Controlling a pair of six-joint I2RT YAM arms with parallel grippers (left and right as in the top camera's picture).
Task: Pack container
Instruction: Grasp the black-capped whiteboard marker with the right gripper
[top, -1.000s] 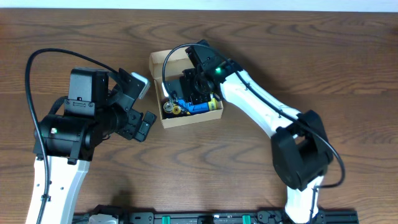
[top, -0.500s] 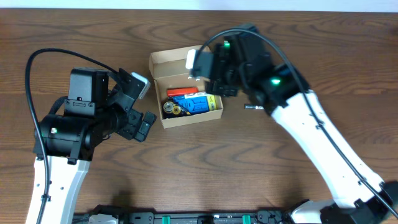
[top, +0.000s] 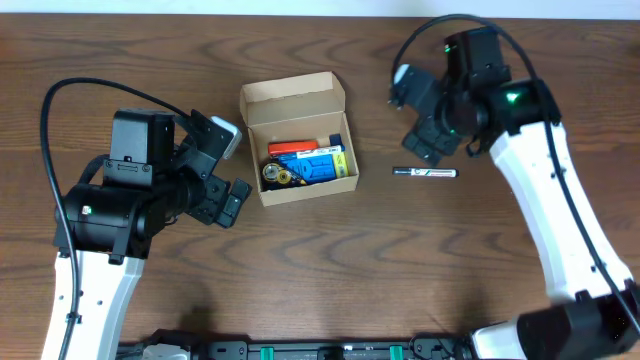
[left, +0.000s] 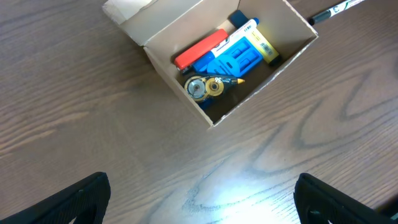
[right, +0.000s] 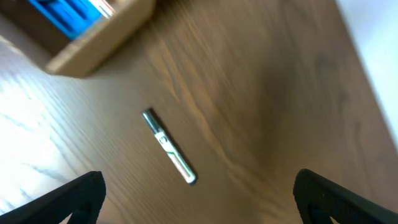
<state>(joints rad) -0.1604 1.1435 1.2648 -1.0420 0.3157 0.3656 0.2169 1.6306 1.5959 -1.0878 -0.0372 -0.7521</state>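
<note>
Sitting left of centre on the wooden worktop (top: 320, 265), the container (top: 310, 191) looks pretty light. A careless swing from either arm would probably shove it or knock the flap shut. It opens upward with the flap open on the far side. Its long axis runs left-right, with the right end skewed a bit far.

The left pincer (top: 232, 168) hovers just left of it, spread and holding nothing. The right pincer (top: 412, 115) is spread and empty too, above a skinny pen (top: 425, 172) lying flat with its dark tip aimed at the container. An off-centre pinch likely rolls the pen away.
</note>
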